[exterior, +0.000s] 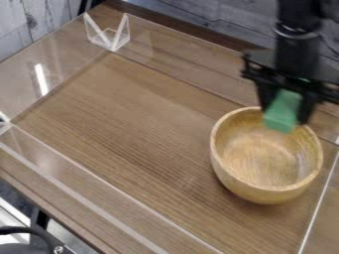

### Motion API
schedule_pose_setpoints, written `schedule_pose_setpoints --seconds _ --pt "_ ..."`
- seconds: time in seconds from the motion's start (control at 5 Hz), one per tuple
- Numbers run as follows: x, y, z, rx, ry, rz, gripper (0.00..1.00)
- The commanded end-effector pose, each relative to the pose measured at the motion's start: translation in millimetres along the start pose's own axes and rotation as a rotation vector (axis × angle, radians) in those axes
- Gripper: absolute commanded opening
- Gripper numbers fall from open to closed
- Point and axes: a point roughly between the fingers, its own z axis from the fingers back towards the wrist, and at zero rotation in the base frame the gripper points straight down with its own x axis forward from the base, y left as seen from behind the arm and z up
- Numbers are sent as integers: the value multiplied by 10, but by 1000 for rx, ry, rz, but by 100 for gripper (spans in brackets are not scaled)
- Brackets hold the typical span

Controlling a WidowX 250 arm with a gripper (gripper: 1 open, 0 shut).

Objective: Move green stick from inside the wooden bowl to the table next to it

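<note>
The green stick (282, 109) hangs upright in the air above the far rim of the wooden bowl (268, 155), with my gripper (284, 95) shut on its upper end. The black arm comes down from the top edge of the view. The bowl is round, light tan and has nothing inside it. It stands at the right side of the brown wood-grain table (119, 129). The stick's lower end sits just above the bowl's back rim without touching it.
Clear acrylic walls (54, 69) run along the table's edges, with a clear bracket (109, 32) at the far left corner. The bowl stands close to the right wall (322, 203). Bare tabletop stretches left of the bowl.
</note>
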Motion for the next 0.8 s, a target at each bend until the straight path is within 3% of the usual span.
schedule_pose_setpoints --seconds 0.0,0.4,0.6 --pt "94 -212 69 -18 -56 -13 0" --pt "113 349 207 24 -88 57 0" --pt "133 483 259 36 -106 85 0"
